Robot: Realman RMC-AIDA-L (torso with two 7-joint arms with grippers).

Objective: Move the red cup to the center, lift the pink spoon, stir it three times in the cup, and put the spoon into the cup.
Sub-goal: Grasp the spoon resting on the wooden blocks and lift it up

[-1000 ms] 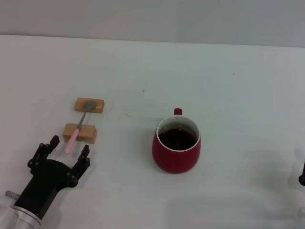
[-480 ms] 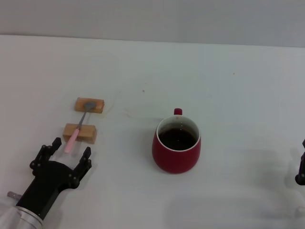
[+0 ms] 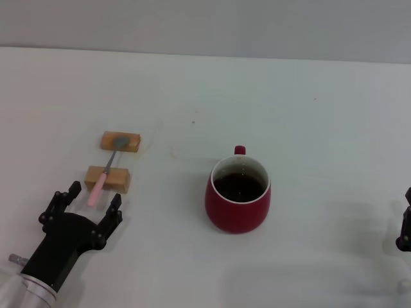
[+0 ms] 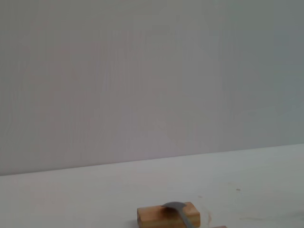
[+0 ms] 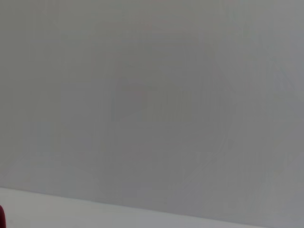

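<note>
Since half a second before, the left gripper [image 3: 88, 205] had stayed in place, and the cup and spoon had not shifted; its black fingers [image 3: 115, 210] were spread wide and held nothing, set low on the white table [image 3: 308, 115] just short of the handle tip of the pink spoon [image 3: 104, 172]; that spoon lay bridged across two wooden blocks, its grey bowl on the far block [image 3: 121, 141] and its pink handle over the near block [image 3: 108, 179]; the red cup [image 3: 237, 196] stood upright near the table's middle, well apart from the blocks, handle turned away from the robot; the right gripper [image 3: 406, 232] sat at the far right edge, whether open or closed unclear.
</note>
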